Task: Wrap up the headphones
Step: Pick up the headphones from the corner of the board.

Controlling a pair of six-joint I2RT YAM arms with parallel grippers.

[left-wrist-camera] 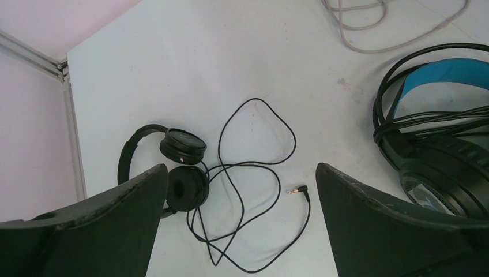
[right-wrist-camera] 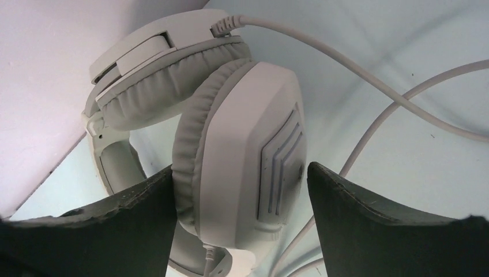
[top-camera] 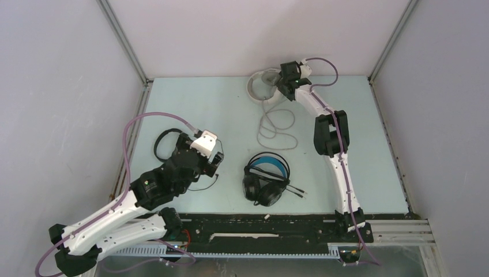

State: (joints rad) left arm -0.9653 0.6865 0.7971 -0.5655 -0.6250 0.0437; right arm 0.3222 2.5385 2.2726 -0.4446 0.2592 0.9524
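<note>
The white-grey headphones lie at the back wall, and their pale cord trails loose toward the middle. My right gripper is open and straddles one white ear cup. Its left finger touches the pad and its right finger stands just off the shell. The bulky black headphones with the blue-lined headband rest mid-table, the cord bundled on them. The small thin black headphones lie at the left with their thin cord sprawled loose and the plug free. My left gripper hovers open above that cord and holds nothing.
Grey enclosure walls with aluminium posts close in the left, back and right. A black rail runs along the near edge between the arm bases. The black and blue headset sits just right of my left gripper's right finger.
</note>
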